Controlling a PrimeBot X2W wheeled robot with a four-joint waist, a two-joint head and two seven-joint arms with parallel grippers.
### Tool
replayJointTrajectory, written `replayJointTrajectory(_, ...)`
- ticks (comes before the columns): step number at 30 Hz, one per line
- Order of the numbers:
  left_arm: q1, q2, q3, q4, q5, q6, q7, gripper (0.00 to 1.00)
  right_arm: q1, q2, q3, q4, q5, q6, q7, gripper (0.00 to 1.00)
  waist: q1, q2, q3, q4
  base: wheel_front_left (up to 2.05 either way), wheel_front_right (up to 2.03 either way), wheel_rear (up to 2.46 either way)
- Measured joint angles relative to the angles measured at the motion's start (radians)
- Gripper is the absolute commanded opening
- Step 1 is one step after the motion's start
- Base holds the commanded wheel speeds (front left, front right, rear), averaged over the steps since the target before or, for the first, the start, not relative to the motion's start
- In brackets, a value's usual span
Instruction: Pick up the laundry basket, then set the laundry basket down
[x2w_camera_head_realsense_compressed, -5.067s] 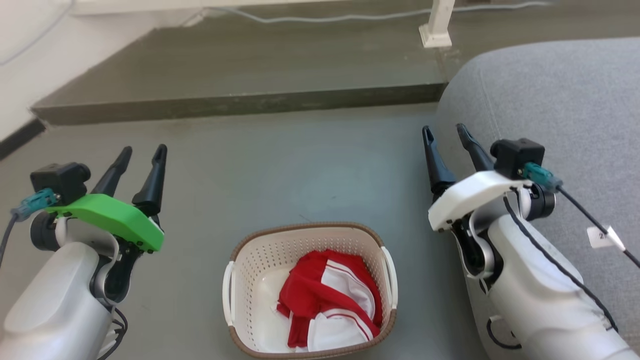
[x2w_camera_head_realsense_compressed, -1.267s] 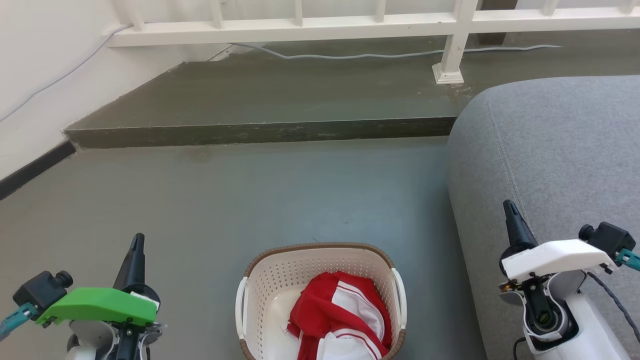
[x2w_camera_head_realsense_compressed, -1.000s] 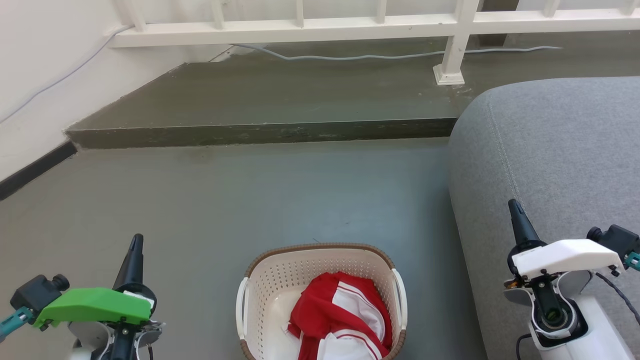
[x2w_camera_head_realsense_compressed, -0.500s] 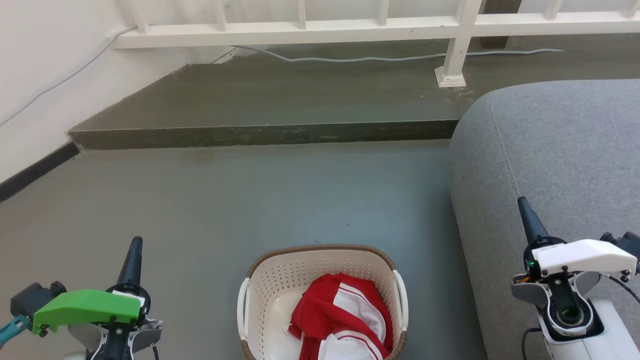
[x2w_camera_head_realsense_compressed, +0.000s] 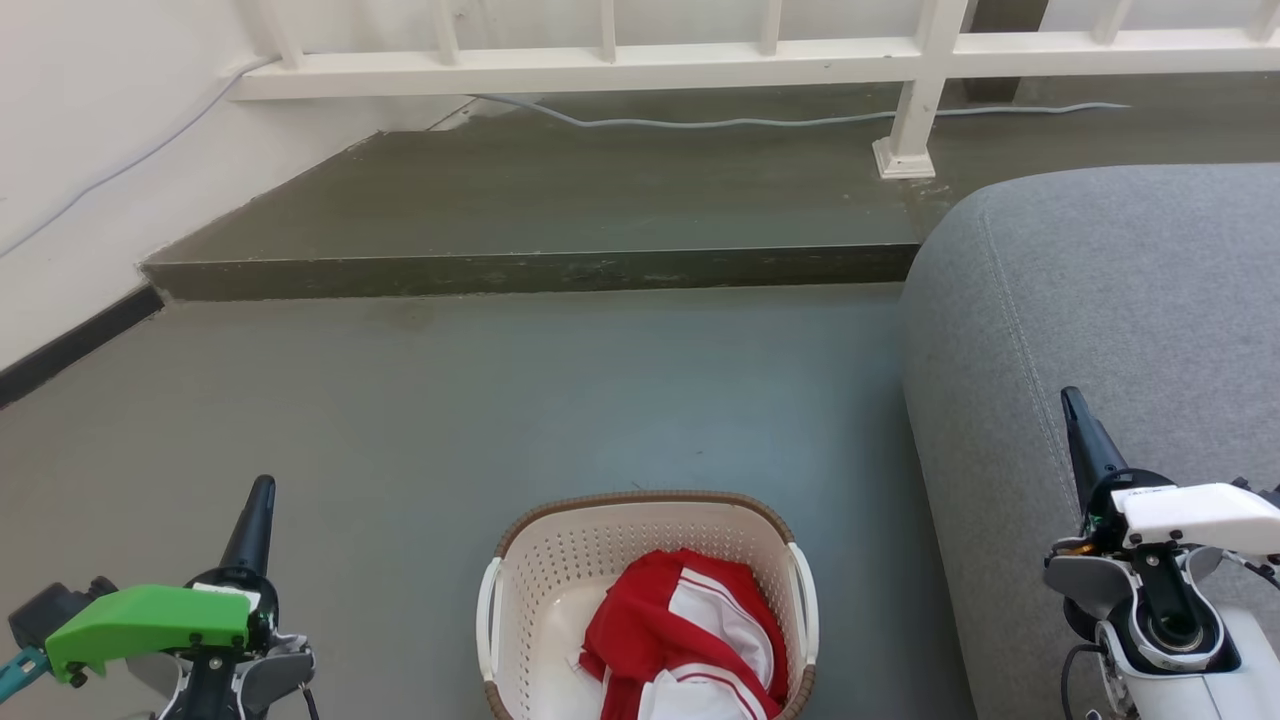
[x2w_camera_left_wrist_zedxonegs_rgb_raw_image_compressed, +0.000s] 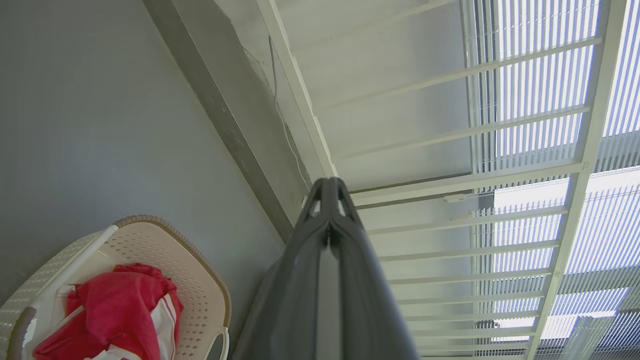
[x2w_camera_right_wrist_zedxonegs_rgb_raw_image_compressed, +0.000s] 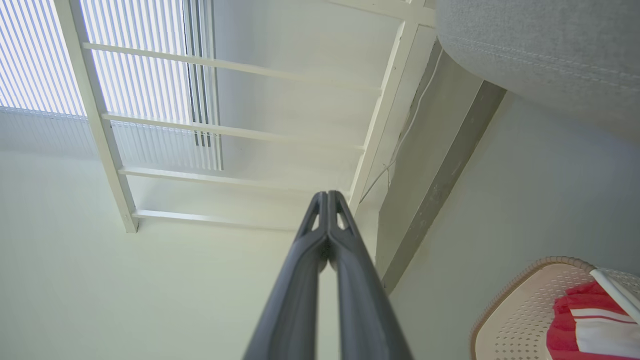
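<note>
The laundry basket (x2w_camera_head_realsense_compressed: 560, 545), cream-white with a brown rim and white side handles, stands on the grey floor at the bottom middle of the head view, holding a red and white garment (x2w_camera_head_realsense_compressed: 685, 640). My left gripper (x2w_camera_head_realsense_compressed: 258, 495) is low at the left, well apart from the basket, fingers pressed together and empty. My right gripper (x2w_camera_head_realsense_compressed: 1075, 405) is at the right over the sofa, also shut on nothing. The left wrist view has the basket (x2w_camera_left_wrist_zedxonegs_rgb_raw_image_compressed: 200, 280) at lower left beside the closed fingertips (x2w_camera_left_wrist_zedxonegs_rgb_raw_image_compressed: 327, 186). In the right wrist view the basket (x2w_camera_right_wrist_zedxonegs_rgb_raw_image_compressed: 510, 320) lies at lower right.
A grey sofa (x2w_camera_head_realsense_compressed: 1120, 290) fills the right side next to the basket. A raised floor step (x2w_camera_head_realsense_compressed: 530, 272) runs across ahead, with a white railing (x2w_camera_head_realsense_compressed: 620, 70), its post (x2w_camera_head_realsense_compressed: 915, 110) and a cable (x2w_camera_head_realsense_compressed: 720, 122) behind. A white wall (x2w_camera_head_realsense_compressed: 90, 150) is at the left.
Both grippers went from open, raised beside the basket, to shut and lower. In the last second the left stayed about in place and the right drifted further right; the camera view shifted slightly.
</note>
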Motion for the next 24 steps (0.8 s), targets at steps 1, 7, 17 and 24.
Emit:
replayJointTrajectory(1,0.000,-0.002,0.005,0.000,-0.008,0.000,0.001,0.00,0.000,0.000,-0.003,0.000,0.011,0.005,0.001,0.00,0.0001,0.0000,0.000,0.000,0.00,0.00,0.00)
replayJointTrajectory(7,0.000,-0.017,0.020,0.001,-0.067,-0.003,0.020,0.00,0.000,0.002,-0.031,0.000,0.084,0.020,0.022,0.00,0.0000,0.0000,-0.002,0.002,0.00,0.00,0.00)
replayJointTrajectory(17,0.000,-0.025,0.053,0.002,-0.164,-0.004,0.054,0.00,0.000,0.005,-0.072,0.000,0.204,0.040,0.053,0.00,0.0000,0.0000,-0.005,0.005,0.00,0.00,0.00)
replayJointTrajectory(24,0.000,-0.026,0.054,0.002,-0.165,-0.004,0.054,0.00,0.000,0.005,-0.074,0.000,0.204,0.040,0.053,0.00,0.0000,0.0000,-0.005,0.005,0.00,0.00,0.00)
